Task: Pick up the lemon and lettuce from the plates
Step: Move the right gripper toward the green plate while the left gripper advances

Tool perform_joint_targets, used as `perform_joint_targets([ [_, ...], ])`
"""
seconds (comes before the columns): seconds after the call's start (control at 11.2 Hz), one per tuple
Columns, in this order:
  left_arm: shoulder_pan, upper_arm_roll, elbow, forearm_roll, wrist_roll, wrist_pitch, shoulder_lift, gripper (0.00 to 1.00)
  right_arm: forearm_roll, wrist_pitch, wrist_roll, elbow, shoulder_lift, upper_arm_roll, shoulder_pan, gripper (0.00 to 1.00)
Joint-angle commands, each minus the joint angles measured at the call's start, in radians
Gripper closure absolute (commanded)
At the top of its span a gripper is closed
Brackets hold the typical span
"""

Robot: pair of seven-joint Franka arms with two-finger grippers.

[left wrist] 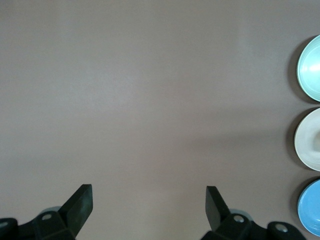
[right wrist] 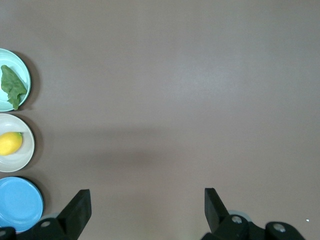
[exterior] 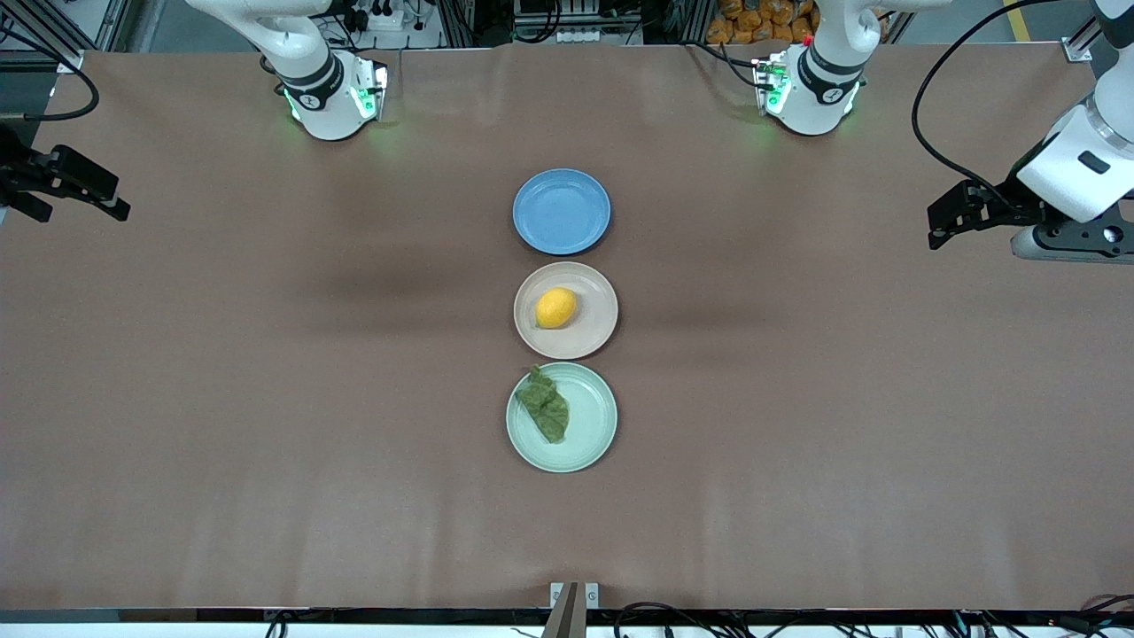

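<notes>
Two tools hang over bare worktop, each with its fingers spread wide apart and nothing between them. In the front view the left tool (exterior: 941, 221) sits at the right edge of the frame, the right tool (exterior: 75, 188) at the left edge, both well apart from the plates.

Three plates line up down the middle of the frame. Uppermost is the blue plate (exterior: 562, 211). Just below it the beige-pink plate (exterior: 595, 330) carries the lemon (exterior: 556, 307), lying near its centre. Lowest, the mint green plate (exterior: 592, 425) holds the lettuce (exterior: 545, 404), which lies flat on the side toward the right arm's end, its tip at the rim. The brown worktop (exterior: 266, 399) fills the rest.
</notes>
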Motion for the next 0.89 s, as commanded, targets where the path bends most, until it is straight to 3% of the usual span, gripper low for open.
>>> perform_joint_targets([
  [0.0,-0.007,-0.002,0.017,-0.002,0.011,-0.018,0.003,0.00,-0.008,-0.024,-0.024,0.021,0.009,-0.001,0.011,0.00],
  [0.27,-0.012,-0.005,0.017,-0.005,-0.005,-0.018,0.023,0.00,-0.021,-0.025,-0.024,0.021,0.012,-0.001,0.021,0.00],
  [0.8,-0.027,-0.041,0.025,-0.094,-0.046,0.008,0.211,0.00,-0.025,-0.024,-0.009,0.007,0.023,0.001,0.041,0.00],
])
